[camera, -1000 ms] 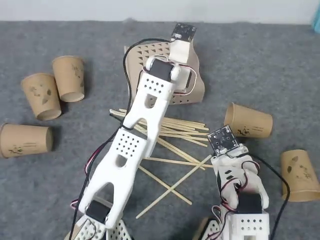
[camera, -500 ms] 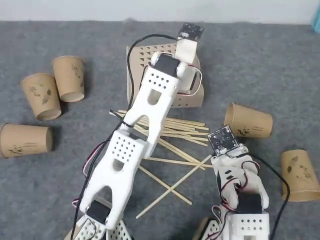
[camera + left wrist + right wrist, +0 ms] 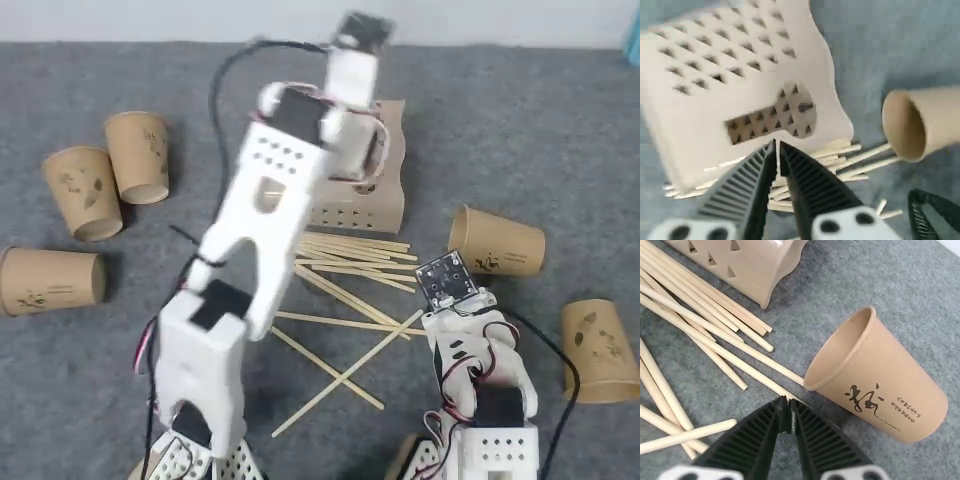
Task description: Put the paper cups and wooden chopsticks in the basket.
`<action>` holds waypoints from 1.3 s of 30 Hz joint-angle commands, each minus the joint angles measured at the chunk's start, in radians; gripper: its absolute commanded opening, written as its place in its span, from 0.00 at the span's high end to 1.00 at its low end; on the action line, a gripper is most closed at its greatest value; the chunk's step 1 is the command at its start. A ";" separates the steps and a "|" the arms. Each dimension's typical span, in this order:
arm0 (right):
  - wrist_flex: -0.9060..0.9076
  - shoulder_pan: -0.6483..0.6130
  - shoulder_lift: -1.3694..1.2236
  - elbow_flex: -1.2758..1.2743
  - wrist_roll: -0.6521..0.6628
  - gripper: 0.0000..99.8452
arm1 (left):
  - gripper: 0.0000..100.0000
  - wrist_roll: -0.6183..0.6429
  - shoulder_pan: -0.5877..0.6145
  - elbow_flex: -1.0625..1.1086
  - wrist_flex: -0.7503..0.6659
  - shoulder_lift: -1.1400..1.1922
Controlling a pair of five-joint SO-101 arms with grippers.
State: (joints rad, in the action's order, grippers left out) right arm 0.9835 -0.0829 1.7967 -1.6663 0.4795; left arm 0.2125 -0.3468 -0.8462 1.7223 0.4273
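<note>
The tan perforated basket [image 3: 365, 205] lies on its side at the back middle of the table, and in the left wrist view the basket [image 3: 740, 75] shows its handle cutout. My left gripper [image 3: 776, 147] is shut with its tips clear above the basket, nothing between them. Wooden chopsticks [image 3: 345, 285] lie scattered in front of the basket. My right gripper [image 3: 786, 415] is shut and empty, low over the chopsticks [image 3: 715, 335], just short of the mouth of a paper cup [image 3: 875, 375] on its side. That cup [image 3: 497, 240] lies right of the sticks.
Three paper cups lie at the left [image 3: 138, 155] [image 3: 84, 191] [image 3: 50, 280] and one at the far right [image 3: 598, 350]. The left arm [image 3: 255, 260] stretches over the chopsticks toward the basket. The right arm's base [image 3: 485, 400] is at the front right.
The left arm has swung up and back, and the basket has settled flat on its side. The right arm has not moved.
</note>
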 commanded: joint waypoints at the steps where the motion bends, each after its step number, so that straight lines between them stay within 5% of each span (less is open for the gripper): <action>1: -0.015 -0.001 0.016 -0.017 0.012 0.99 | 0.99 -0.018 0.057 0.028 0.035 -0.209; 13: -0.012 0.001 0.016 -0.015 0.011 0.99 | 0.99 -0.273 0.396 0.527 -0.014 -0.746; 22: 0.022 0.001 0.016 0.005 0.005 0.99 | 0.99 -0.281 0.718 1.290 -0.436 -1.088; 29: 0.070 0.051 0.016 0.110 0.003 0.99 | 0.99 -0.281 0.744 1.831 -0.790 -1.277; 34: 0.096 0.140 -0.001 0.322 0.005 0.87 | 0.99 -0.278 0.713 1.968 -0.864 -1.263; 39: 0.119 0.064 -0.196 0.532 -0.015 0.86 | 0.99 -0.279 0.692 2.014 -0.987 -1.160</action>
State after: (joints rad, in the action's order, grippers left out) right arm 1.0940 0.0184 1.7323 -1.2919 0.4780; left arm -0.0621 0.3544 1.1715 0.8002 -0.7772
